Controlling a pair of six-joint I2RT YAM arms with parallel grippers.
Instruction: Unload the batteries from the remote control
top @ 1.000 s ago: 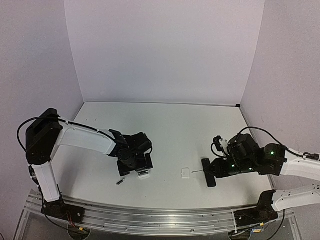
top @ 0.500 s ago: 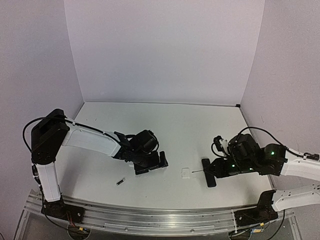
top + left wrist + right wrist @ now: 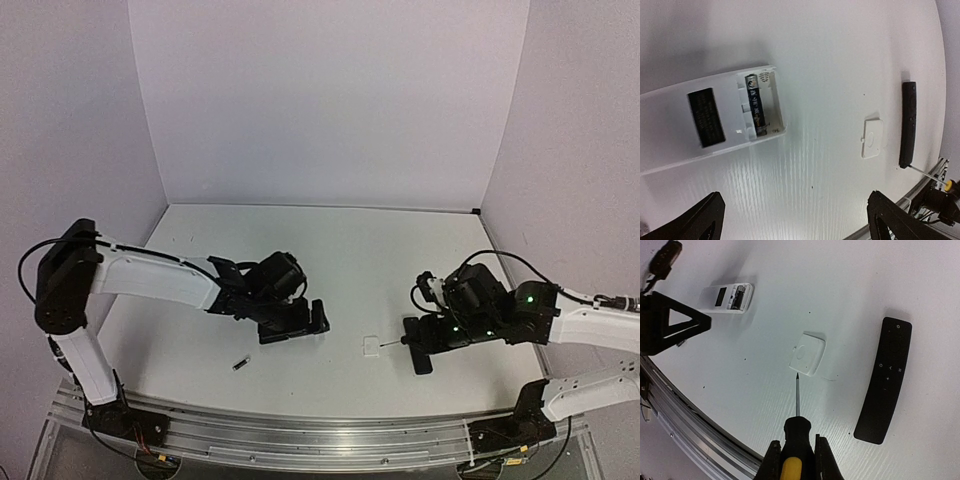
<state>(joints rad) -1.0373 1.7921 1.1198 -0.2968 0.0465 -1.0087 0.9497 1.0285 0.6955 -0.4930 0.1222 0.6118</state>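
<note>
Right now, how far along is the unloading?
Done: the white cover is off the white remote, and a loose battery lies on the table. In hand: the right gripper grips the screwdriver; the left gripper hangs open above that remote. Left: a second battery sits in its compartment; the black remote lies buttons-up.

Two remotes [image 3: 884, 380], two batteries [image 3: 754, 107] — one white cover [image 3: 807, 353], one screwdriver [image 3: 796, 440].
</note>
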